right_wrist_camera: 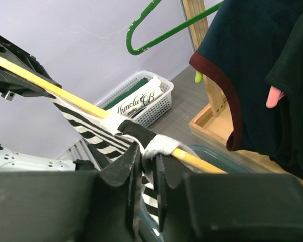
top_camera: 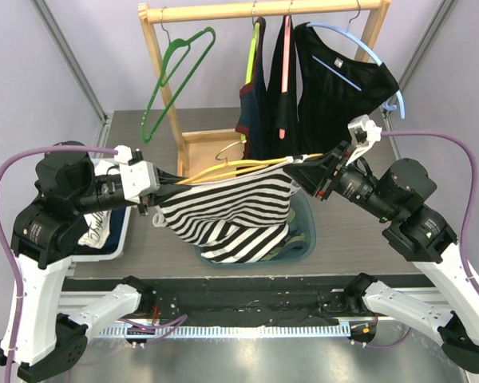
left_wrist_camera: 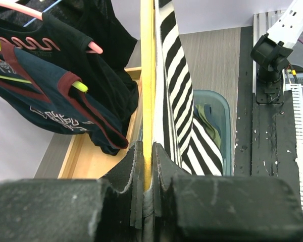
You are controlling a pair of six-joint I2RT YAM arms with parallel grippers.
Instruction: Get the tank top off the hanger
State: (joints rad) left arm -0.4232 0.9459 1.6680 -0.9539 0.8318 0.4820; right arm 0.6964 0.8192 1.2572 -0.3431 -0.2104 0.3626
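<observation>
A: So, where is the tank top (top_camera: 231,211) at this point?

B: On the yellow hanger (top_camera: 223,167), which lies nearly level between the two arms, above the worktop (left_wrist_camera: 212,55). The striped cloth drapes down from it over a teal bin (left_wrist_camera: 226,131), well in front of the wooden rack (top_camera: 263,9).

A: And the pincers?

B: The left pincer (left_wrist_camera: 147,151) is clamped on the bare hanger bar at its left end, jaws tight against it. The right pincer (right_wrist_camera: 147,159) is at the other end, jaws drawn close on the white-edged strap (right_wrist_camera: 159,145) where it bunches over the bar.

A: Does it have cloth alone, or the bar as well?

B: Hard to say from the wrist view, because the bar passes right by the fingertips. That is the thing to watch, I think.

A: How should the pull go?

B: My judgement: the left side holds the hanger steady while the right draws the strap outward along the bar, toward the hanger's tip and over it, not straight down. Pulling down would only bend the hanger or drag it from the left grip.

A: Risks?

B: The strap could slip from a thin pinch, or snag at the tip. A slow, level pull seems safest, and then the other shoulder wants the same.
</observation>
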